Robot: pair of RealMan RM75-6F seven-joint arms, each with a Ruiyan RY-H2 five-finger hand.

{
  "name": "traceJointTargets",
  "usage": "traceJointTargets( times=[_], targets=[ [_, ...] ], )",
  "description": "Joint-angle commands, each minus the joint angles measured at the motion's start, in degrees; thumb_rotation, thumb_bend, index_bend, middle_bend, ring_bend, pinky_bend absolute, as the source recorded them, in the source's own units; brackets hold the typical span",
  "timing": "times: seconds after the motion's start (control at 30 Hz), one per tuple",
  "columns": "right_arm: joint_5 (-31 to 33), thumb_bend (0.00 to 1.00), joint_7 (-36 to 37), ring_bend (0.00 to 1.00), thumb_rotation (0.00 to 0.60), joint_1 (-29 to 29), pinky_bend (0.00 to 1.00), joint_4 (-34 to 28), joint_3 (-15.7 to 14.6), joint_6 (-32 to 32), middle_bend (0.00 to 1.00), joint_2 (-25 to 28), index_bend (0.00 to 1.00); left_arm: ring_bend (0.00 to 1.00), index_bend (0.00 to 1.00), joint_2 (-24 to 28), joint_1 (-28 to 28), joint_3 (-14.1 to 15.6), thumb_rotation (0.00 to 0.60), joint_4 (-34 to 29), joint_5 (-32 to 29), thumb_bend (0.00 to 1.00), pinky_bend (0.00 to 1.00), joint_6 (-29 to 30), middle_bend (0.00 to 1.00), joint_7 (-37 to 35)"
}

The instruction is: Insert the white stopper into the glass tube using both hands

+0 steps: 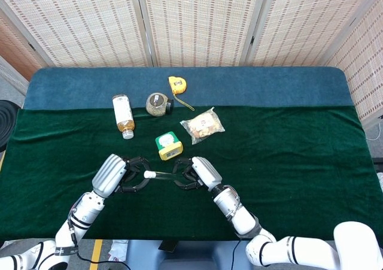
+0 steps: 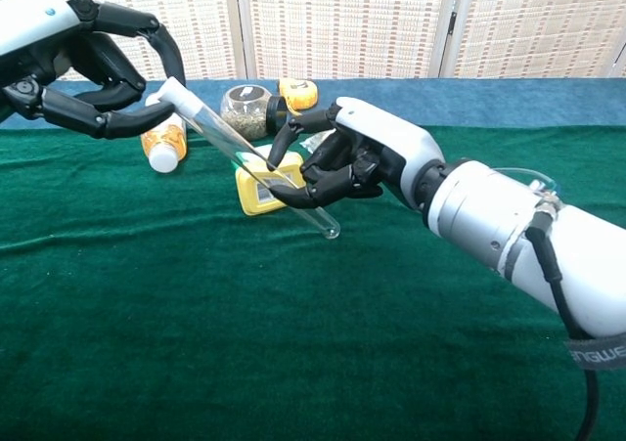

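The glass tube (image 2: 256,163) slants above the green cloth, its closed end low at the right and its mouth high at the left. My right hand (image 2: 344,157) grips the tube near its lower half. The white stopper (image 2: 172,91) sits at the tube's mouth, pinched by the fingers of my left hand (image 2: 83,58). From the head view, the left hand (image 1: 116,174) and right hand (image 1: 195,173) face each other near the table's front edge, with the tube (image 1: 165,175) and stopper (image 1: 147,174) between them. How deep the stopper sits cannot be made out.
Behind the hands lie a yellow-green box (image 1: 169,145), a clear snack bag (image 1: 203,125), a drink bottle on its side (image 1: 122,114), a glass jar (image 1: 157,103) and a yellow tape measure (image 1: 176,84). Green cloth (image 1: 287,156) stretches to the right.
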Motion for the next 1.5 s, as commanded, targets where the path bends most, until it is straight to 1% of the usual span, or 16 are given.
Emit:
traceJointTargets(
  times=[0.03, 0.13, 0.2, 0.3, 0.37, 0.4, 0.47, 0.53, 0.6, 0.7, 0.8, 0.93, 1.13, 1.2, 1.33, 1.5],
  targets=[
    [-0.03, 0.64, -0.19, 1.00, 0.600, 0.06, 1.00, 0.01, 0.00, 0.02, 1.00, -0.07, 0.83, 0.92, 0.62, 0.04, 0.00, 0.04, 0.600, 0.01, 0.03, 0.48, 0.85, 0.00, 1.00, -0.01],
    [0.03, 0.64, -0.66, 1.00, 0.600, 0.16, 1.00, -0.04, 0.07, 0.05, 1.00, -0.11, 0.83, 0.92, 0.61, 0.24, -0.03, 0.13, 0.600, -0.07, -0.04, 0.48, 0.85, -0.19, 1.00, 0.18],
    [0.16, 0.64, -0.95, 1.00, 0.600, 0.12, 1.00, -0.25, 0.12, 0.17, 1.00, -0.02, 0.83, 0.92, 0.55, 0.79, -0.10, 0.35, 0.600, -0.34, -0.41, 0.48, 0.85, -0.91, 1.00, 0.71],
    [0.19, 0.64, -1.62, 1.00, 0.600, -0.13, 1.00, -0.45, -0.03, 0.63, 1.00, 0.14, 0.83, 0.88, 0.30, 1.90, -0.29, 0.60, 0.600, -0.97, -1.11, 0.40, 0.85, -2.21, 1.00, 1.27],
    [0.36, 0.64, -2.61, 1.00, 0.600, -0.35, 1.00, -0.50, -0.39, 0.76, 1.00, 0.54, 0.83, 0.82, 0.15, 2.93, -0.40, 0.86, 0.600, -1.44, -1.57, 0.32, 0.83, -3.20, 0.97, 1.47],
    [0.52, 0.64, -3.36, 1.00, 0.600, -0.51, 1.00, -0.64, -0.57, 0.86, 1.00, 0.93, 0.83, 0.78, 0.11, 3.44, -0.40, 0.95, 0.600, -1.62, -1.69, 0.30, 0.82, -3.46, 0.93, 1.34],
    [0.87, 0.64, -4.64, 1.00, 0.600, -0.74, 1.00, -1.00, -0.73, 1.04, 1.00, 1.57, 0.83, 0.66, 0.06, 3.87, -0.25, 0.89, 0.600, -1.56, -1.79, 0.27, 0.80, -3.26, 0.80, 0.95],
    [1.28, 0.64, -6.69, 1.00, 0.600, -0.97, 1.00, -1.43, -1.08, 1.11, 1.00, 2.66, 0.83, 0.58, 0.04, 4.39, 0.02, 0.89, 0.600, -1.27, -1.83, 0.26, 0.78, -2.88, 0.70, 0.38],
    [2.05, 0.64, -9.54, 1.00, 0.600, -1.12, 1.00, -1.71, -1.42, 1.06, 1.00, 3.97, 0.83, 0.47, 0.04, 5.32, 0.37, 0.88, 0.600, -0.97, -2.16, 0.26, 0.69, -2.67, 0.58, 0.11],
    [3.44, 0.64, -13.15, 1.00, 0.600, -1.21, 1.00, -1.74, -1.72, 0.89, 1.00, 5.38, 0.83, 0.38, 0.04, 6.45, 0.95, 0.77, 0.600, -0.46, -3.03, 0.26, 0.56, -2.38, 0.50, -0.38],
    [5.00, 0.64, -16.33, 1.00, 0.600, -1.11, 1.00, -0.52, -2.18, 0.52, 1.00, 5.63, 0.83, 0.33, 0.04, 7.47, 1.59, 0.65, 0.600, 0.25, -4.29, 0.26, 0.47, -2.32, 0.47, -0.99],
    [6.29, 0.64, -19.68, 1.00, 0.600, -0.87, 1.00, 2.67, -3.26, 0.06, 1.00, 4.28, 0.83, 0.32, 0.04, 8.16, 2.65, 0.85, 0.600, 1.10, -5.30, 0.26, 0.42, -1.86, 0.47, -1.31],
    [5.14, 0.64, -22.56, 1.00, 0.600, -1.02, 1.00, 8.31, -4.70, 1.48, 1.00, 1.09, 0.83, 0.29, 0.03, 8.61, 3.91, 1.16, 0.600, 1.94, -5.88, 0.26, 0.36, -1.13, 0.43, -1.21],
    [4.99, 0.64, -22.75, 1.00, 0.600, -1.18, 1.00, 9.64, -5.00, 1.57, 1.00, 0.34, 0.79, 0.28, 0.03, 8.61, 4.18, 1.23, 0.600, 2.19, -5.90, 0.26, 0.33, -0.97, 0.43, -1.29],
    [4.26, 0.64, -22.69, 1.00, 0.600, -1.72, 1.00, 11.88, -5.65, 1.97, 1.00, -0.82, 0.61, 0.27, 0.03, 8.53, 4.59, 1.35, 0.600, 2.72, -6.00, 0.26, 0.30, -0.96, 0.42, -1.76],
    [3.90, 0.64, -22.84, 1.00, 0.600, -2.28, 1.00, 12.76, -6.20, 1.77, 0.99, -1.13, 0.43, 0.27, 0.05, 8.41, 4.90, 1.43, 0.600, 3.20, -6.11, 0.26, 0.29, -1.13, 0.42, -1.87]
  ],
)
